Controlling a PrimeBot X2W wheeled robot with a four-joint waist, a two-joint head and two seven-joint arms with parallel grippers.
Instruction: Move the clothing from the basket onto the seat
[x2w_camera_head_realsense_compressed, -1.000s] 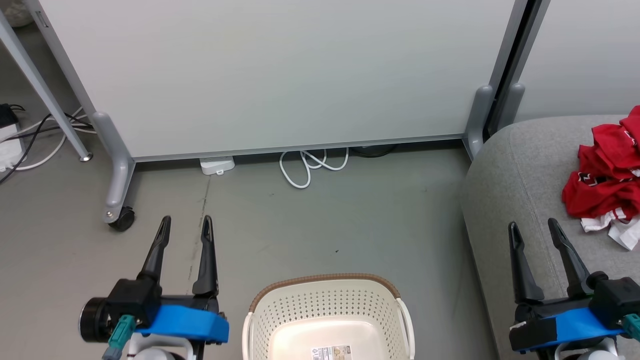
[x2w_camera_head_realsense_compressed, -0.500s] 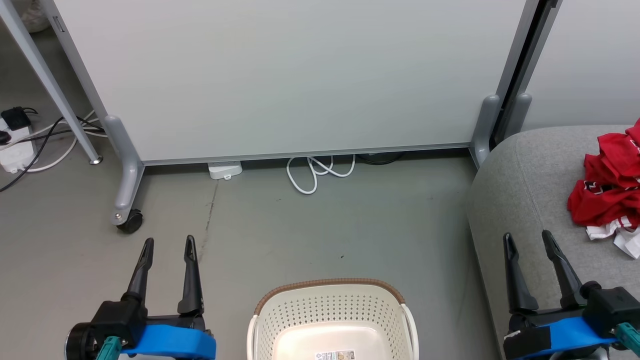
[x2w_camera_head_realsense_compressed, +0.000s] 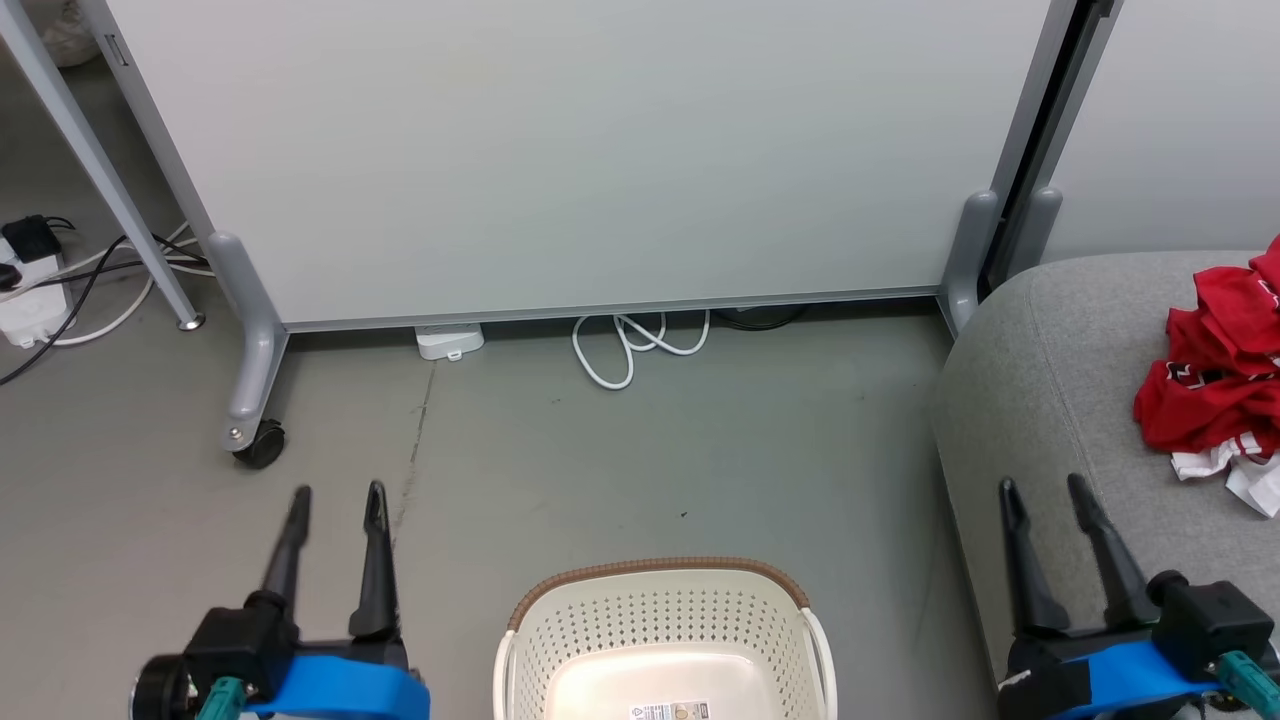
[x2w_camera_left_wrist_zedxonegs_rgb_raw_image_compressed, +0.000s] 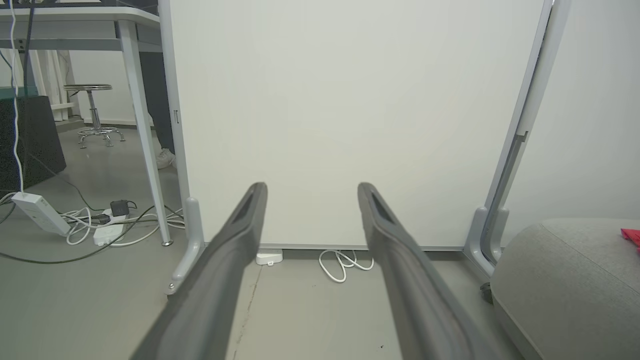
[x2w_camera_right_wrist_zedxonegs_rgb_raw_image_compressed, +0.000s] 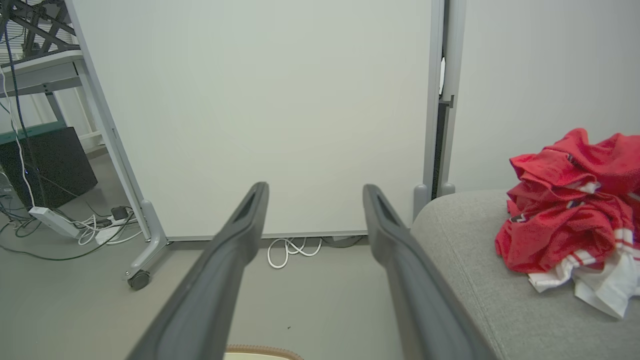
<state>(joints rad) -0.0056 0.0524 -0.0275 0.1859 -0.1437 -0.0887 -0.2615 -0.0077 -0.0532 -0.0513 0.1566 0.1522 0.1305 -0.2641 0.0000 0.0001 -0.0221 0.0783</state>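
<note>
Since half a second ago, I note the left gripper (x2w_camera_head_realsense_compressed: 338, 490) and right gripper (x2w_camera_head_realsense_compressed: 1041, 484) sinking slightly toward the lower edge of the head view, while nothing else shifts. I judge the transfer complete. The clothing (x2w_camera_head_realsense_compressed: 1215, 400) lies heaped on the seat (x2w_camera_head_realsense_compressed: 1040, 360), and the visible part of the basket (x2w_camera_head_realsense_compressed: 655, 572) holds nothing but its label sticker (x2w_camera_head_realsense_compressed: 668, 711). Both sets of jaws stand parted with a clear gap, grasping and touching nothing, the left above the floor (x2w_camera_head_realsense_compressed: 600, 470) beside the basket, the right by the seat's near edge, well apart from the clothing.
</note>
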